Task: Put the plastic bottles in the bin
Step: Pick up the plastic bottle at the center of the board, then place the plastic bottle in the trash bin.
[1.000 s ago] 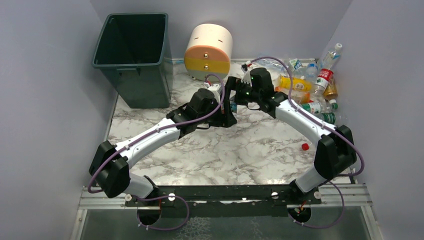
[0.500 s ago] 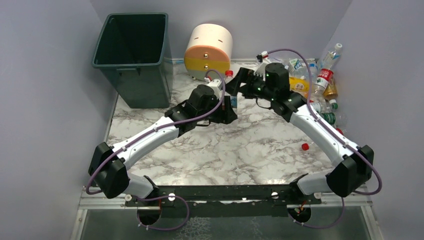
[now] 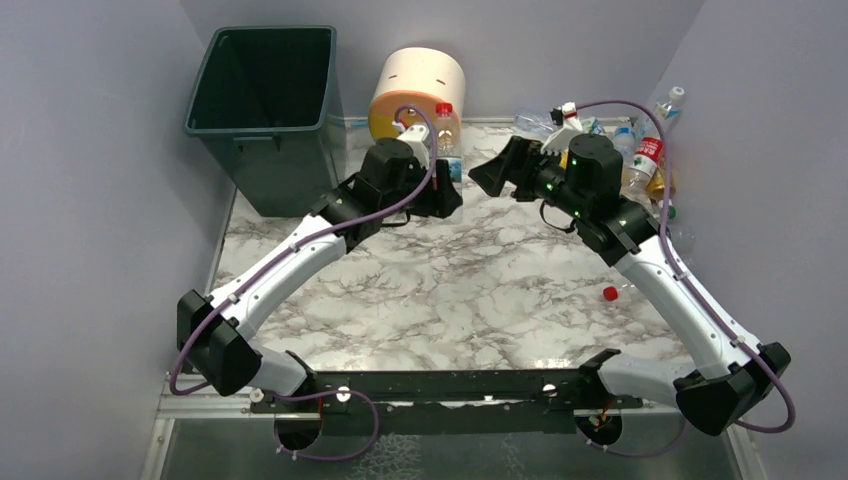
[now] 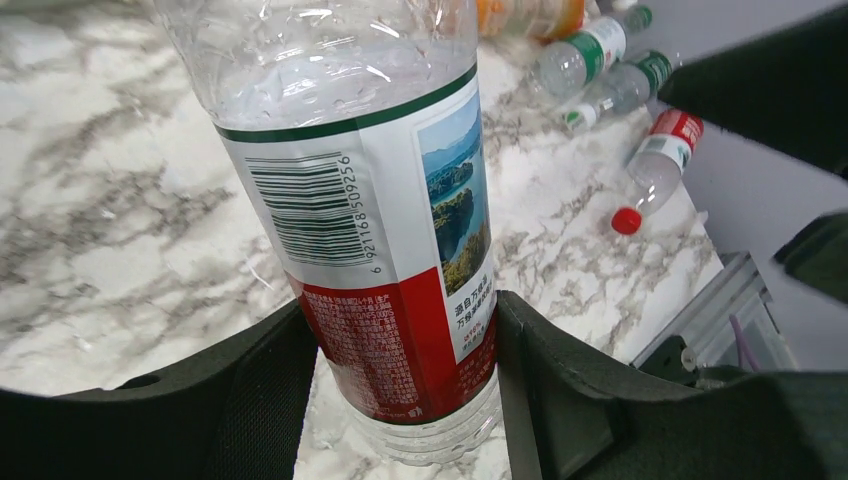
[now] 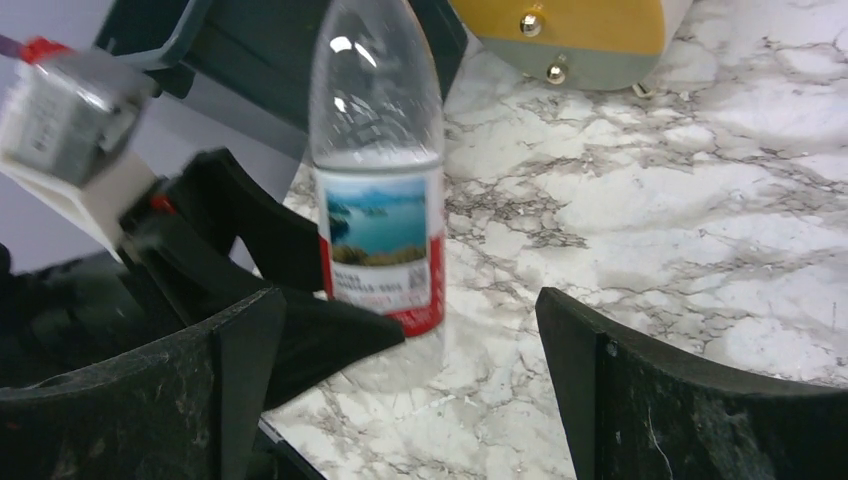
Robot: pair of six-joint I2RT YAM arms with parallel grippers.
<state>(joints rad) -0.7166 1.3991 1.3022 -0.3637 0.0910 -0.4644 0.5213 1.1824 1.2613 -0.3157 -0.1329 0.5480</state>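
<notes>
Left tool (image 4: 400, 340): clamped on a clear bottle (image 4: 370, 200) low on the body, at the red band of the label, one finger on each side. Low grip leaves neck and cap free above the fingers.
Bottle pose: upright, red cap up, just right of the bin (image 3: 265, 110) and directly in front of the drawer unit (image 3: 418, 95). Whether its base is on the table (image 3: 480, 290) or just off it, cannot tell.
Right tool (image 5: 410, 360): wide open, empty, facing the held bottle from its right, not touching it. Reads as a handover just finished, or the arm standing by.
Bin: dark green, tall, far-left corner of the table, mouth open upward; nothing visible inside from above.
Remaining bottles (image 3: 640, 170): heaped at the far right, well apart from the bin, one leaning on the side wall. One red-capped bottle lying (image 3: 609, 293) on the table nearer the arm bases.
Stage, judged: one bottle in hand, not yet over the rim.
Next move, judged: lift above the rim, carry left, then release; tall walls mean clearance matters.
</notes>
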